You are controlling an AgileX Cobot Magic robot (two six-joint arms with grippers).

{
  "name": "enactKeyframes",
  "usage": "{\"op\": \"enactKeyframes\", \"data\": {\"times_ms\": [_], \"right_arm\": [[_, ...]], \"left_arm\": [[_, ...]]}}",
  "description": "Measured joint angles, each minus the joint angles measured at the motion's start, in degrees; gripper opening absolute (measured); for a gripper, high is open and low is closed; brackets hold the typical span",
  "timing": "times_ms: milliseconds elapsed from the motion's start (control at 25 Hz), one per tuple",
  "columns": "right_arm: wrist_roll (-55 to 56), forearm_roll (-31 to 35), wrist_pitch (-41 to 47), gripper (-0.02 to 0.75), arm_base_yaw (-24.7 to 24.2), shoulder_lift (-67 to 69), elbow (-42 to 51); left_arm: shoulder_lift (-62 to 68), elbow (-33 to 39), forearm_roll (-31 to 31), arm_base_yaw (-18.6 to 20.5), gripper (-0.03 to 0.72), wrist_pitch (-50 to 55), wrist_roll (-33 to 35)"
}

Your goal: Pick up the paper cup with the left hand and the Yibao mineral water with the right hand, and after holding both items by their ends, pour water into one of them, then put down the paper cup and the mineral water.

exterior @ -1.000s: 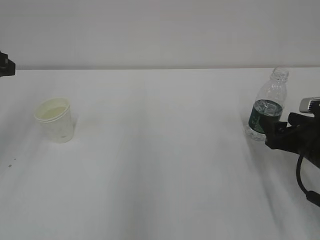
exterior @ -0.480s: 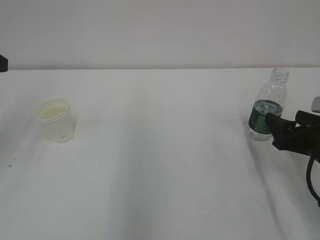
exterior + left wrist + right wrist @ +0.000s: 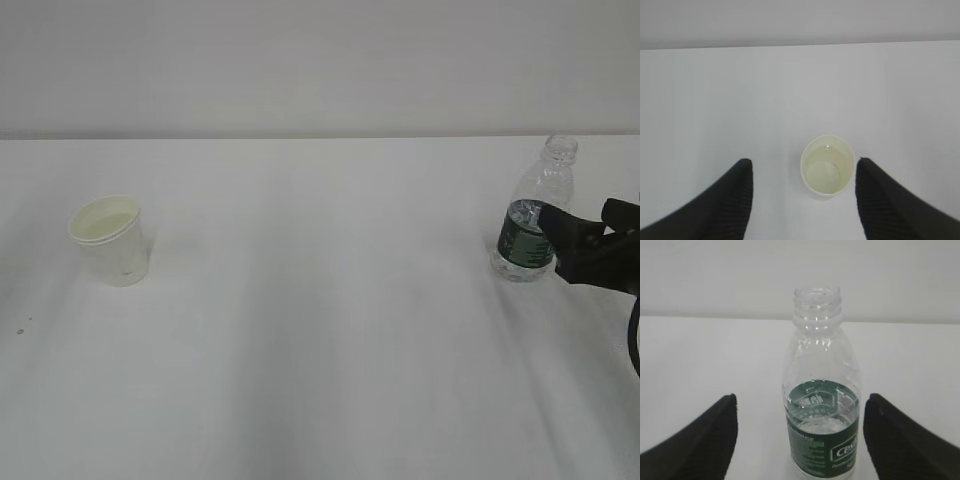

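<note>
Upright bottle point(image 3: 821, 405) between spread right claw point(image 3: 800, 440), cup point(image 3: 110, 238) apart

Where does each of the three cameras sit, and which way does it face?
Exterior: in front of the table, looking down at a slant across it; shows cup, bottle and right gripper.
Left wrist: above the left gripper, looking down at the cup between its open fingers.
Right wrist: low, facing the bottle level between the right gripper's open fingers.
Each wrist view shares its object with the exterior view.
</note>
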Motion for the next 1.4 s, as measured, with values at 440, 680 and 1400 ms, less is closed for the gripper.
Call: {"op": "enactKeyframes", "data": {"times_ms": [440, 680, 1400], "right_arm": [[-0.1, -1.7, 15.0, 0.592, 0.0, -8.8, -3.5], [-0.1, -1.8, 27.0, 0.592, 0.0, -15.5, -7.4], [1.9, -1.8, 54.3, 0.591, 0.0, -27.0, -15.7]], "left_arm": [[-2.9, 0.0, -0.3, 0.0, 0.456, 1.3, 0.0], [-4.5, 0.0, -0.4, 0.0, 0.456, 2.7, 0.0], [-6.2, 0.0, -1.4, 0.0, 0.446, 5.5, 0.0]]}}
